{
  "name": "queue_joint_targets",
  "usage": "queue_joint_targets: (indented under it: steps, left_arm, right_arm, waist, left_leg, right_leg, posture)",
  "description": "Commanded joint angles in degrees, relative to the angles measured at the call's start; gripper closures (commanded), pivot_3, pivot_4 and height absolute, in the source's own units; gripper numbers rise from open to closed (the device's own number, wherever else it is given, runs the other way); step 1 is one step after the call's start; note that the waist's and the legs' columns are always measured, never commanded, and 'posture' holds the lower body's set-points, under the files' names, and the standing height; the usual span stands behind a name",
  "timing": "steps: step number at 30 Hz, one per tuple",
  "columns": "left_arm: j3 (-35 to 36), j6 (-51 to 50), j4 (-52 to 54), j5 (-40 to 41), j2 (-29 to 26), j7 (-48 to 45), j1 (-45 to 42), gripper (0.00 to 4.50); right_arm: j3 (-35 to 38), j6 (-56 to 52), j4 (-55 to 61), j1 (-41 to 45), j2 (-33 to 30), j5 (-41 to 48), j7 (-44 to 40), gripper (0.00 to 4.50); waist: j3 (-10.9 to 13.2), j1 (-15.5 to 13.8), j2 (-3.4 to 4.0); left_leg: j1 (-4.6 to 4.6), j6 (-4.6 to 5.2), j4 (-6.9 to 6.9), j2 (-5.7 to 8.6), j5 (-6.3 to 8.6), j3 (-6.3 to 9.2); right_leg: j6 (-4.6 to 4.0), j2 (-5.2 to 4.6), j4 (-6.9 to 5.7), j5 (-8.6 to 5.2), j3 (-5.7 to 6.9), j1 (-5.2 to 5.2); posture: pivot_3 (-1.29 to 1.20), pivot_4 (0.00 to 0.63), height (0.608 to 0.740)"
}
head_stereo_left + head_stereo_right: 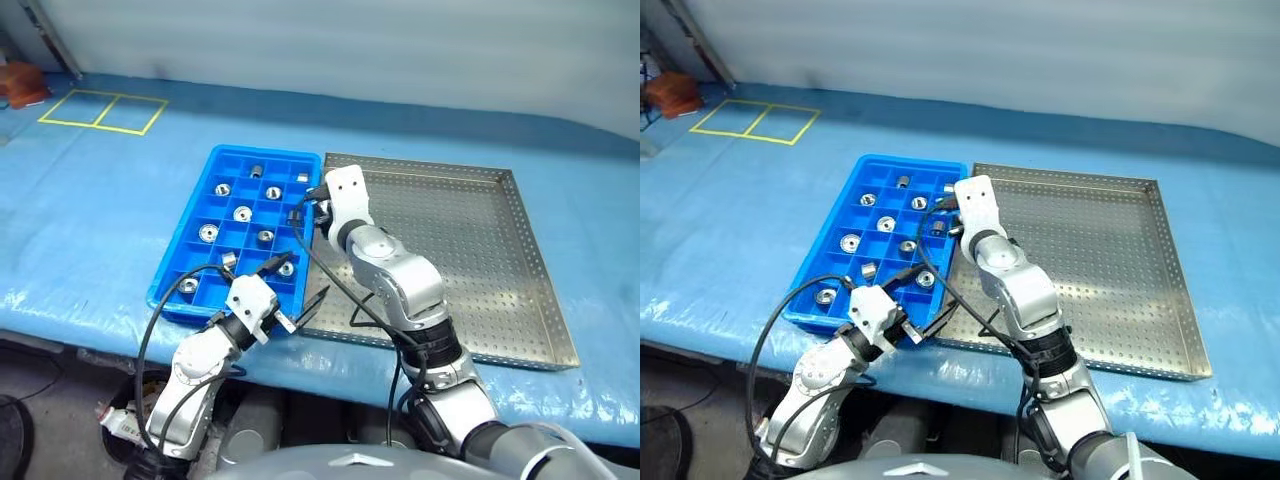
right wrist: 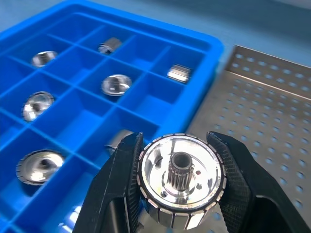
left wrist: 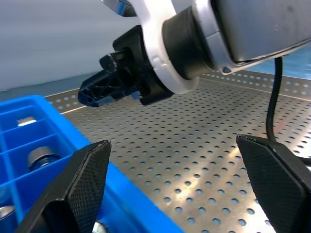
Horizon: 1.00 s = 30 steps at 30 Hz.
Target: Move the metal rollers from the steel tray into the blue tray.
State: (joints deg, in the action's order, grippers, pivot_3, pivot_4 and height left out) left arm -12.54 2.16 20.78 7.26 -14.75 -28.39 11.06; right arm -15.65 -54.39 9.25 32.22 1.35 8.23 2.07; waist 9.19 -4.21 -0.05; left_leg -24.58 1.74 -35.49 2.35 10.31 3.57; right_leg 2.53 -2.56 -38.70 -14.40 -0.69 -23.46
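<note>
Carry step: right gripper (image 2: 181,187) fingers clamped on a metal roller (image 2: 181,180), over the seam btwn steel tray (image 1: 520,290) & blue tray (image 1: 190,262). Left gripper (image 1: 298,283) fingers spread wide, empty, at trays' near edge. Next, prob: line up over an empty compartment, lower, release w/o tipping it.

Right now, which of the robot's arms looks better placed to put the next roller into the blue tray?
The right. Its gripper is shut on a metal roller at the blue tray's edge. The left gripper is open and empty, near the tray's front corner.
</note>
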Motion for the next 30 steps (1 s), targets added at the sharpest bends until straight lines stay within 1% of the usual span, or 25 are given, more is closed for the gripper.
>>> queue_joint_targets:
  steps: [1,5,9,12,13,18,19,23,29,30]
  left_arm:
    - [1.46,0.85,4.60,-1.24,-0.09,2.55,1.67,0.00]
    - [3.85,2.18,5.97,-2.64,0.34,6.15,4.76,0.00]
    - [5.62,5.31,5.61,-3.37,0.25,7.79,7.64,0.00]
    - [6.62,9.59,4.46,-4.35,1.10,9.66,9.96,0.00]
    - [6.64,10.33,4.20,-4.69,1.26,10.05,10.30,0.00]
    - [6.42,12.56,3.40,-5.86,2.06,11.30,11.28,0.00]
    - [6.35,12.78,3.44,-5.43,1.86,10.92,11.66,0.00]
    - [6.18,13.49,3.31,-3.40,1.04,9.17,12.30,0.00]
    - [6.98,11.74,1.95,-0.91,-0.93,6.17,11.45,0.00]
    - [7.14,11.65,1.52,-0.54,-1.21,5.81,11.14,0.00]
  right_arm:
    - [-1.61,3.01,1.45,0.88,0.33,1.93,-6.29,2.77]
    - [-3.21,5.03,1.24,-0.20,-0.42,4.51,-14.12,2.77]
    - [-3.72,5.23,1.25,-1.14,-1.55,5.38,-18.04,2.77]
    - [-4.40,5.22,1.06,-1.82,-2.65,5.40,-20.46,2.77]
    - [-4.49,5.25,1.01,-1.94,-2.91,5.31,-20.94,2.77]
    - [-6.97,3.75,2.50,-3.33,-6.35,3.96,-23.12,2.77]
    - [-7.38,3.39,3.15,-3.69,-7.19,3.91,-23.56,2.77]
    - [-8.56,1.04,7.20,-5.93,-10.95,4.62,-25.79,2.77]
    - [-8.89,-1.40,10.66,-7.87,-13.33,4.57,-26.34,2.77]
    - [-8.76,-1.93,11.44,-8.25,-13.68,4.72,-26.39,2.77]
  waist:
    - [0.01,-1.14,-0.01]
    - [0.01,-3.05,-0.01]
    - [0.01,-5.32,-0.03]
    - [0.01,-7.64,-0.04]
    - [0.01,-8.23,-0.05]
    - [0.00,-12.32,-0.07]
    - [0.00,-12.77,-0.08]
    - [0.01,-15.67,-0.10]
    - [0.00,-18.25,-0.11]
    - [0.00,-18.59,-0.12]
  left_leg:
    - [-0.02,0.00,0.00,0.00,0.00,0.03]
    - [-0.04,-0.03,0.02,0.00,0.02,0.11]
    - [-0.10,-0.03,0.14,0.01,0.03,0.12]
    - [-0.15,-0.07,0.22,0.01,0.07,0.12]
    - [-0.15,-0.10,0.22,0.00,0.11,0.11]
    - [-0.21,-0.41,0.23,-0.05,0.30,0.10]
    - [-0.22,-0.41,0.22,-0.05,0.31,0.07]
    - [-0.34,-0.37,0.16,-0.04,0.36,-0.01]
    - [-0.47,-0.37,-0.01,-0.06,0.41,-0.02]
    - [-0.47,-0.35,-0.03,-0.05,0.42,-0.04]
  right_leg:
    - [-0.01,0.00,0.02,-0.01,0.02,-0.04]
    - [-0.11,0.02,0.28,-0.09,0.10,-0.14]
    - [-0.19,0.00,0.64,-0.09,0.12,-0.10]
    - [-0.30,-0.04,0.81,0.03,0.11,-0.13]
    - [-0.43,-0.05,0.85,0.11,0.10,-0.13]
    - [-0.42,-0.02,0.87,0.07,0.15,-0.19]
    - [-0.22,-0.02,0.89,-0.05,0.15,-0.19]
    - [-0.18,0.02,0.93,-0.05,0.16,-0.25]
    - [-0.10,0.09,0.92,-0.02,0.25,-0.28]
    - [-0.07,0.12,0.93,-0.02,0.25,-0.28]
  posture:
    - [0.38,0.150,0.740]
    - [0.41,0.150,0.740]
    - [0.44,0.150,0.740]
    - [0.46,0.150,0.740]
    - [0.46,0.150,0.740]
    - [0.48,0.150,0.740]
    - [0.48,0.150,0.740]
    - [0.48,0.150,0.740]
    - [0.48,0.150,0.740]
    - [0.44,0.150,0.740]
